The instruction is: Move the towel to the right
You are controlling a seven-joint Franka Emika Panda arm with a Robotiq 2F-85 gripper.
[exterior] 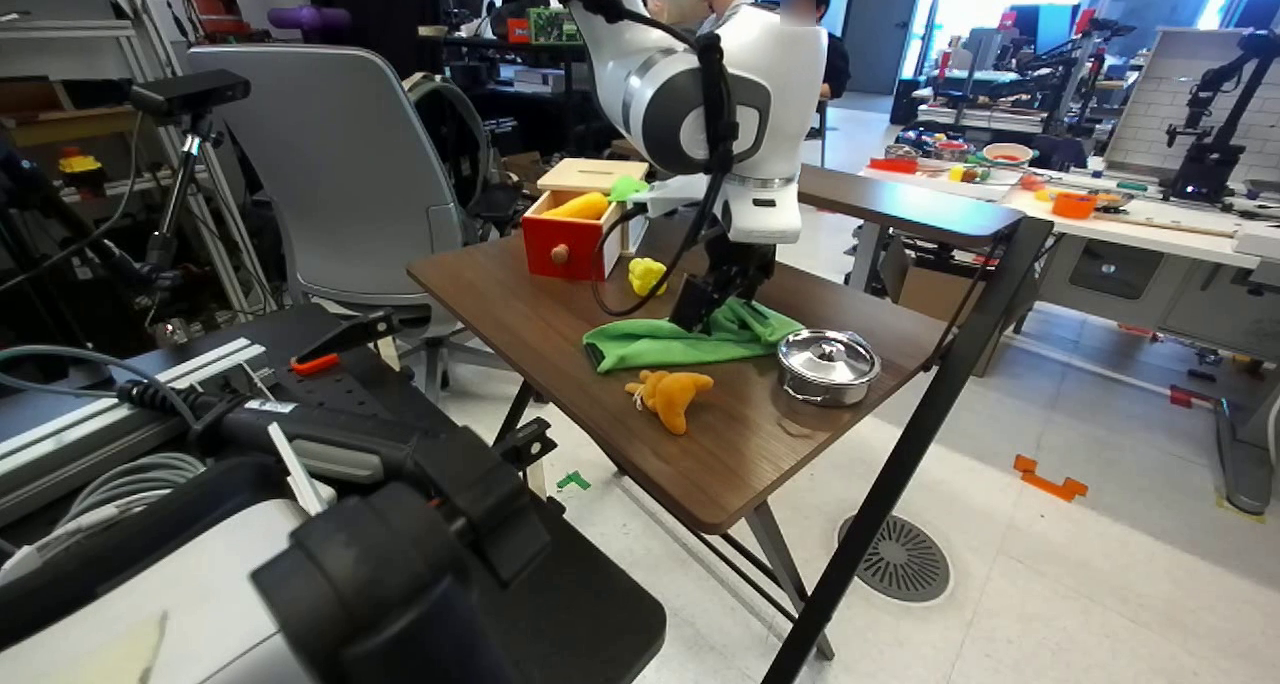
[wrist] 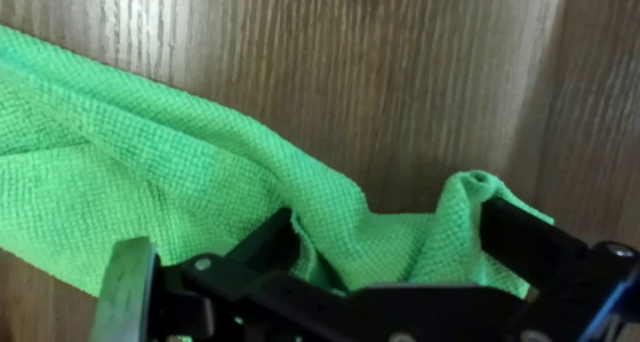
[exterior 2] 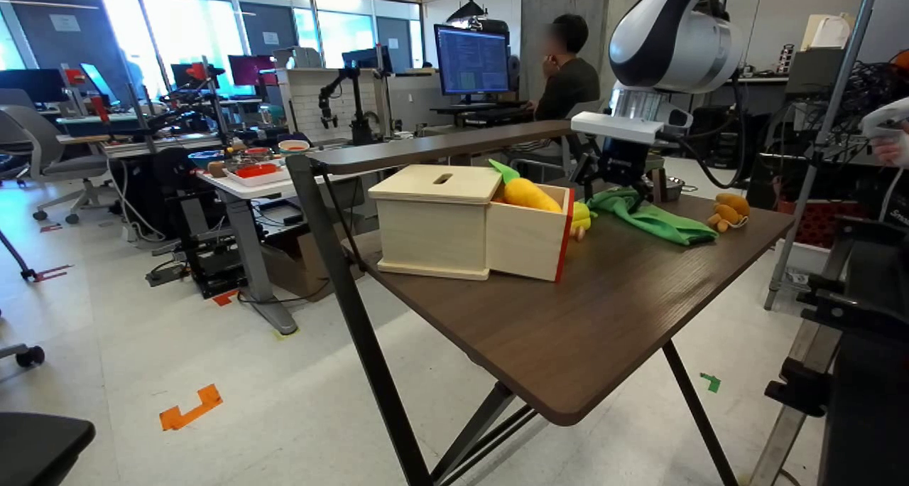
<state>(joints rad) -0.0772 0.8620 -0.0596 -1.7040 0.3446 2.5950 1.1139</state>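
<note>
The green towel [exterior: 645, 344] lies bunched in a long strip across the brown table [exterior: 560, 324], with one dark end. It also shows in an exterior view [exterior 2: 671, 223] and fills much of the wrist view [wrist: 190, 167]. My gripper [wrist: 387, 212] is down at the towel with its two black fingers wide apart. Towel folds rise between the fingers, and one fold touches the finger at the right of the wrist view. The gripper also shows over the towel in both exterior views [exterior: 695, 309] [exterior 2: 628, 191]. The towel under the gripper's body is hidden.
A silver lidded pot [exterior: 828, 369] stands close by one towel end. An orange plush toy [exterior: 672, 396] lies beside the towel. A wooden box [exterior 2: 433, 223] with an open red-fronted drawer [exterior: 565, 244] holds a yellow plush [exterior 2: 529, 195]. A small yellow toy [exterior: 646, 276] lies by the drawer.
</note>
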